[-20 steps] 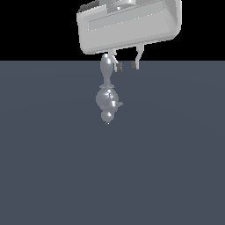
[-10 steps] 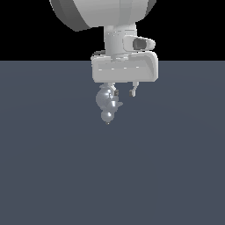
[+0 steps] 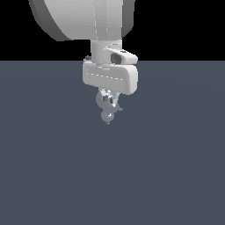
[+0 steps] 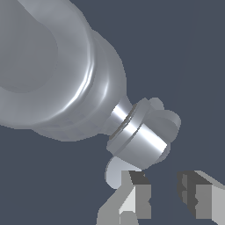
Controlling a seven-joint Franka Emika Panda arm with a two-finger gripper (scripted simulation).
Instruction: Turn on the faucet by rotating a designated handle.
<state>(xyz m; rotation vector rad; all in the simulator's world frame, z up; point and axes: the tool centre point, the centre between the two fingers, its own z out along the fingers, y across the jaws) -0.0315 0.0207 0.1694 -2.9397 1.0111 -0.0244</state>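
Observation:
The faucet (image 3: 108, 110) is a small shiny silver fixture of stacked rounded parts on the dark grey floor. In the exterior view my white-grey gripper (image 3: 108, 97) hangs right over it, and the gripper body hides the faucet's upper part. In the wrist view the faucet's big bulb (image 4: 52, 66) fills the upper left of the frame, and its short ringed stub (image 4: 138, 137) sticks out toward my fingers. My gripper (image 4: 165, 190) is open, its two fingertips (image 4: 137, 195) apart with nothing between them, just short of the stub. I cannot tell if a fingertip touches it.
The dark grey floor (image 3: 167, 176) spreads flat all around the faucet. The thick white arm (image 3: 83, 17) fills the upper middle of the exterior view. No other objects show.
The gripper has come down over the faucet, from well above it to covering its upper part. More of the arm has come into the exterior view. The faucet stands where it was.

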